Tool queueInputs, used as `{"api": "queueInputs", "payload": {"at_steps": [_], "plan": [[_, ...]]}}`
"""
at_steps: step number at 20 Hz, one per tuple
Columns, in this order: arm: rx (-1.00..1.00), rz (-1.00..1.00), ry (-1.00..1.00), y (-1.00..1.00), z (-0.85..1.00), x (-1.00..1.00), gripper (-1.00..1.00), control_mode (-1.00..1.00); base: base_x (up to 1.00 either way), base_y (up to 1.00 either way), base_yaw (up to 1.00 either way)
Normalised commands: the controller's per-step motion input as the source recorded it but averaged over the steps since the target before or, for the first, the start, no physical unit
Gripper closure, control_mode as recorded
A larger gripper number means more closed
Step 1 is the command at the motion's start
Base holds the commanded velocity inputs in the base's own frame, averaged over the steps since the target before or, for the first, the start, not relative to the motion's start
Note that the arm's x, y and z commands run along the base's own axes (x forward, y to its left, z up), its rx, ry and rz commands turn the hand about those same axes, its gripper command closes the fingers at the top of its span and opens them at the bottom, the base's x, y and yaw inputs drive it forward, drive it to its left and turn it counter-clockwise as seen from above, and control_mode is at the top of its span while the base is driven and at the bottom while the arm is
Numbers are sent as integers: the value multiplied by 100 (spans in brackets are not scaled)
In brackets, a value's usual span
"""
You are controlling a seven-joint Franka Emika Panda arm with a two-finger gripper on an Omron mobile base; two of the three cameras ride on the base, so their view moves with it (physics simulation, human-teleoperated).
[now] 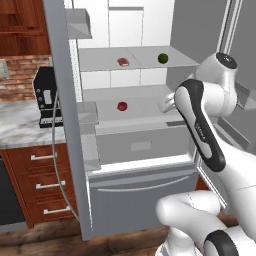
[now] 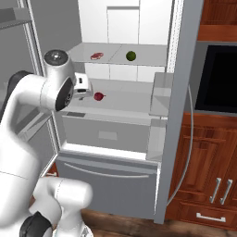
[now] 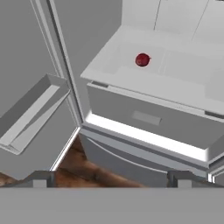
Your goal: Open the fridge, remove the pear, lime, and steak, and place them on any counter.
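Note:
The fridge [image 1: 145,200] stands with both doors swung wide and its white shelves showing. On the upper shelf lie the reddish-pink steak [image 1: 123,62] [image 2: 96,56] and, to its right, the dark green lime [image 1: 163,58] [image 2: 131,56]. The dark red pear [image 1: 122,106] [image 2: 98,96] [image 3: 142,60] rests alone on the lower shelf. My gripper [image 3: 111,181] hovers open and empty in front of that lower shelf, short of the pear and a little above it, with its white hand [image 2: 82,87] just left of the fruit in the right base view.
A marble counter [image 1: 20,125] with a black appliance [image 1: 47,95] lies left of the fridge, over wood drawers [image 1: 45,185]. Door bins [image 3: 30,118] jut from the open doors on both sides. A grey drawer front [image 3: 148,118] sits under the pear's shelf. A black oven [image 2: 217,78] is at right.

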Motion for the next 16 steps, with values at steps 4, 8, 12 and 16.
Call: {"api": "queueInputs", "payload": {"at_steps": [4,8,12,16], "plan": [[0,0,-14,-1,29,-19,-100,-100,0,0,0],[0,0,-9,0,19,-16,-100,-100,0,0,0],[-1,-2,-3,1,13,-8,-100,-100,0,0,0],[-1,-15,0,2,15,0,-100,-100,0,0,0]]}}
